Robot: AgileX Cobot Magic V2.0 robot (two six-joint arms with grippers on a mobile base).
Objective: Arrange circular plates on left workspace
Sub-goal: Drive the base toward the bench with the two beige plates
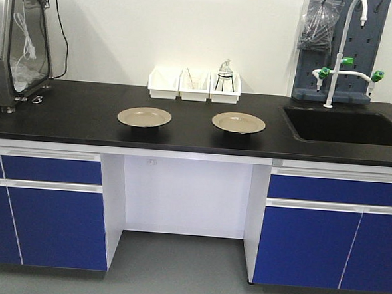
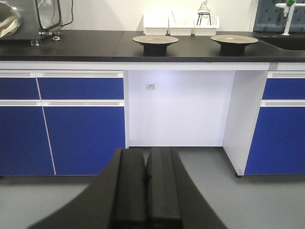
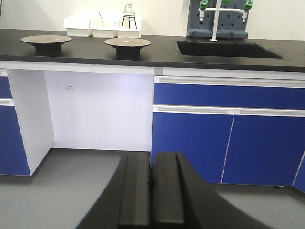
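Two round beige plates stand side by side on the black countertop (image 1: 77, 123): the left plate (image 1: 144, 117) and the right plate (image 1: 239, 123). Both also show in the left wrist view, left plate (image 2: 155, 40) and right plate (image 2: 234, 39), and in the right wrist view, left plate (image 3: 46, 39) and right plate (image 3: 127, 42). My left gripper (image 2: 145, 155) is shut and empty, low before the cabinets, far from the plates. My right gripper (image 3: 151, 157) is shut and empty, also low and far from them.
Three white bins (image 1: 194, 85) stand at the wall behind the plates, one holding a glass flask (image 1: 225, 74). A recessed sink (image 1: 347, 126) with a white tap (image 1: 342, 46) lies at the right. Equipment with cables (image 1: 19, 43) stands at the far left. Blue cabinets (image 1: 52, 205) flank a knee gap.
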